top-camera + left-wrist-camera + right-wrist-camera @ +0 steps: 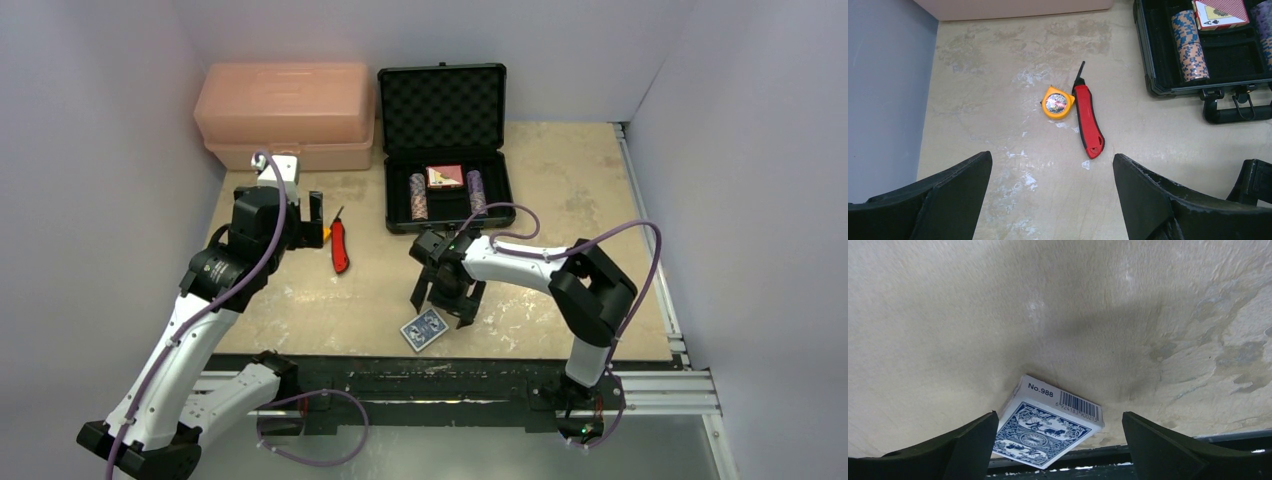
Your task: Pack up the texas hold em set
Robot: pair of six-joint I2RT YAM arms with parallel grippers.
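The black foam-lined briefcase stands open at the back centre, holding two striped chip stacks and the red card deck. They also show in the left wrist view: case, chips, red deck. The blue card deck lies flat at the table's near edge. My right gripper hangs open just above and behind it; in the right wrist view the deck lies between the spread fingers, nearer the left one. My left gripper is open and empty over the left table.
A red utility knife and a yellow tape measure lie left of the case; the knife also shows in the left wrist view. The pink plastic toolbox stands at the back left. The table's front edge and rail lie right by the blue deck.
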